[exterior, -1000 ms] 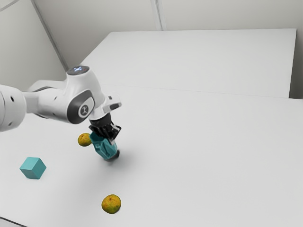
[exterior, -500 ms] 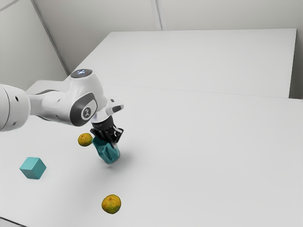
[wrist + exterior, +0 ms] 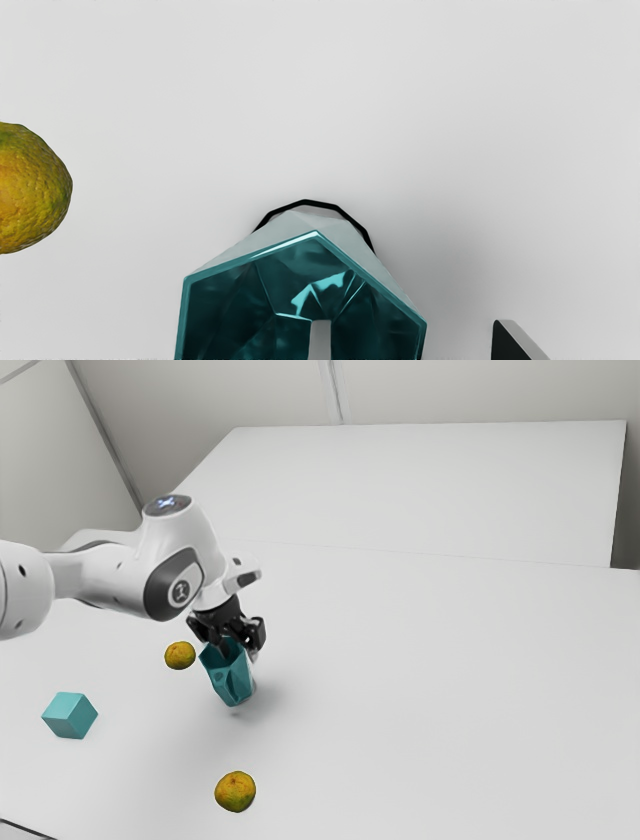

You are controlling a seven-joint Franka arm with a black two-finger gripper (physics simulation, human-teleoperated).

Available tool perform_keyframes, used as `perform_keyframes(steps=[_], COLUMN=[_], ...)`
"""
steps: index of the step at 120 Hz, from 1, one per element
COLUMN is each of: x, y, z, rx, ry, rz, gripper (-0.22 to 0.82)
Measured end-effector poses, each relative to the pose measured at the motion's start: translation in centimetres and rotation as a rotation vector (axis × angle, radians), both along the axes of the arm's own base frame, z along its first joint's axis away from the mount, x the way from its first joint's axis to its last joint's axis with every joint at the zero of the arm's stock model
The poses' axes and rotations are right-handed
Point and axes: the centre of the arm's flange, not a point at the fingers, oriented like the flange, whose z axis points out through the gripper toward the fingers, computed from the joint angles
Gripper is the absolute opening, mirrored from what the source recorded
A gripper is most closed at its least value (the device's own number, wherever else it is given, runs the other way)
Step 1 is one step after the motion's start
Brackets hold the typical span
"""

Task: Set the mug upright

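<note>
Astride one wall of the mug (image 3: 232,678), the gripper (image 3: 239,653) has its fingers apart: one fingertip (image 3: 320,342) reaches into the mouth, the other (image 3: 512,340) stands outside, a gap showing between it and the rim. Below them the mug stands upright, its mouth turned upward, its long axis running down to the base. Righting it is done; what remains is drawing the gripper away. An orange fruit (image 3: 180,655) lies near, on the left.
</note>
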Motion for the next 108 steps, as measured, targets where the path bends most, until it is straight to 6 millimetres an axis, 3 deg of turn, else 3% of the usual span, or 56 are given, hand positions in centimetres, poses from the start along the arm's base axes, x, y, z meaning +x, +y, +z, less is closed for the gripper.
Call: perform_keyframes(steps=[59,89,108], x=[-1.1,0.9,1.8], y=[-2.1,-2.7,-2.6], z=[5.7,12.1,14.8], rx=[0.009,0.002,-0.016], ry=[-0.068,-0.059,-0.009], rz=[-0.031,-0.029,-0.017], gripper=[0.5,0.56,0.57])
